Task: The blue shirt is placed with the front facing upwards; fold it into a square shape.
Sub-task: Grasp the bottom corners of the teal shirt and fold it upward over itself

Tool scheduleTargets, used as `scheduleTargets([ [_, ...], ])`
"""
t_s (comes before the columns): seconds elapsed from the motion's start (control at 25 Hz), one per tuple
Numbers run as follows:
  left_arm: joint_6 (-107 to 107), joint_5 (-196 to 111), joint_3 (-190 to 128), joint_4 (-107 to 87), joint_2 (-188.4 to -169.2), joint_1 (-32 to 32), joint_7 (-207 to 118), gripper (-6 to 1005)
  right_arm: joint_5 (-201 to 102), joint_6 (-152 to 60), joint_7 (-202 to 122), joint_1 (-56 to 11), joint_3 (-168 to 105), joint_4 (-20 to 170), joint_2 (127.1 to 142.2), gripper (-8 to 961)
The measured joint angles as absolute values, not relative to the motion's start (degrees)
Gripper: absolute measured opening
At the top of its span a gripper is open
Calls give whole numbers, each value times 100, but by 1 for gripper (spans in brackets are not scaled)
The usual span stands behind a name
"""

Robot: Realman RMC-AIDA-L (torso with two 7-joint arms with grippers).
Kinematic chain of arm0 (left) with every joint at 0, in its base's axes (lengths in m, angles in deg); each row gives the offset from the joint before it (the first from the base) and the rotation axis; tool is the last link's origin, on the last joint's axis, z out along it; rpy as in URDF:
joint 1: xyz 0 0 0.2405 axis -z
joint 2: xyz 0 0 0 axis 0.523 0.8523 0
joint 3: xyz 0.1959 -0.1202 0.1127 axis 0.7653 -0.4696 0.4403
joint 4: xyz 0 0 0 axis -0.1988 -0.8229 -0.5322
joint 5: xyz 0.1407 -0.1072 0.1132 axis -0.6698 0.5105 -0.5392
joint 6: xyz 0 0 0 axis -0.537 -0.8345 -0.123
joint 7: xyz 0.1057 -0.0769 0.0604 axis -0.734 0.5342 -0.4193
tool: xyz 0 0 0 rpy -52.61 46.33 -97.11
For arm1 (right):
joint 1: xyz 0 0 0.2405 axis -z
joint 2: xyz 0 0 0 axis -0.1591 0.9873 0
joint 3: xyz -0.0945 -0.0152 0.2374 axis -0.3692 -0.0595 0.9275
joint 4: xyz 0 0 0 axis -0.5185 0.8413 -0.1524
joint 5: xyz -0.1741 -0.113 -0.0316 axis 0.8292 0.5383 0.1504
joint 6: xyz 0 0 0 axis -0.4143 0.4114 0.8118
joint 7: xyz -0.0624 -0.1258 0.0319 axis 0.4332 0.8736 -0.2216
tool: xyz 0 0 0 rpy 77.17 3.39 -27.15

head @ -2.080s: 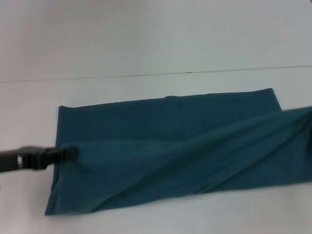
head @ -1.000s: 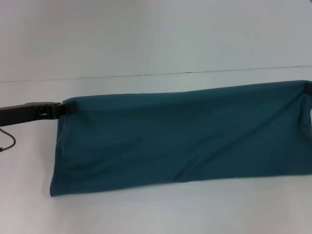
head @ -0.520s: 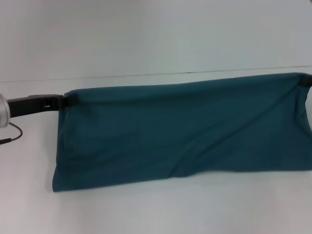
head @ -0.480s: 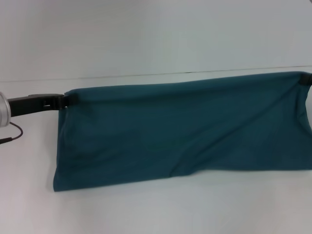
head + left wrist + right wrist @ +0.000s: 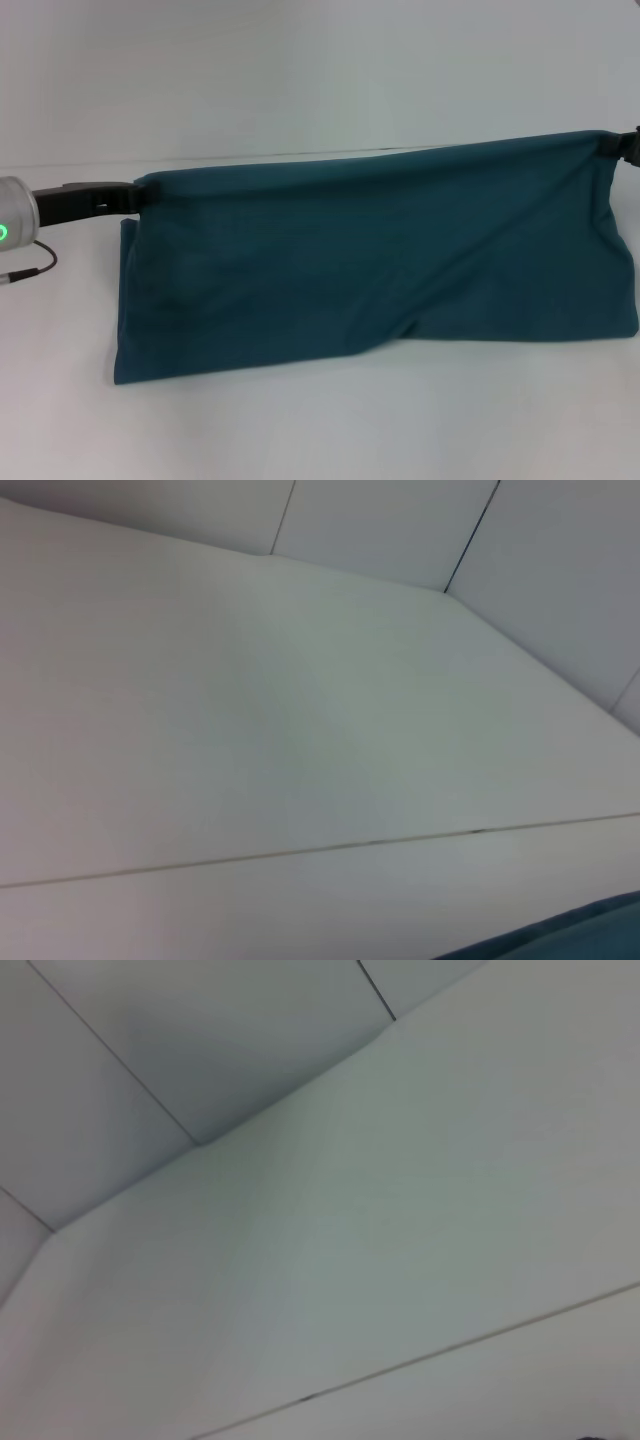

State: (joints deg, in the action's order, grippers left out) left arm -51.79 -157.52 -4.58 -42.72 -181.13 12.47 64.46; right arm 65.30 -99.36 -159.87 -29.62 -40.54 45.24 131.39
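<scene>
Fingers of the left gripper (image 5: 135,197) and right gripper (image 5: 618,146) pinch the blue shirt's (image 5: 370,260) top corners, its bottom edge on the counter (image 5: 320,430).

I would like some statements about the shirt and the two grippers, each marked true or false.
1. The left gripper holds the top left corner of the blue shirt. True.
2. The shirt lies fully flat on the table. False: its upper edge is lifted; only the lower edge rests there.
3. The right gripper holds the shirt's upper right corner. True.
4. The white "FREE!" print is visible. False: only plain teal fabric shows.
</scene>
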Motion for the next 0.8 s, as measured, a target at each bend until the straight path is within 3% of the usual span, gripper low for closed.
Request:
scheduleTargets([
  [0.6, -4006, -15711, -172, -3959, -18306, 1434, 6187, 32, 6529, -8350, -15880, -3339, -4884, 5057, 13244, 45],
  [0.8, -3476, -15644, -174, -3999, -18547, 1449, 5708, 34, 6529, -7643, -15632, -3481, -5198, 5226, 13347, 45],
])
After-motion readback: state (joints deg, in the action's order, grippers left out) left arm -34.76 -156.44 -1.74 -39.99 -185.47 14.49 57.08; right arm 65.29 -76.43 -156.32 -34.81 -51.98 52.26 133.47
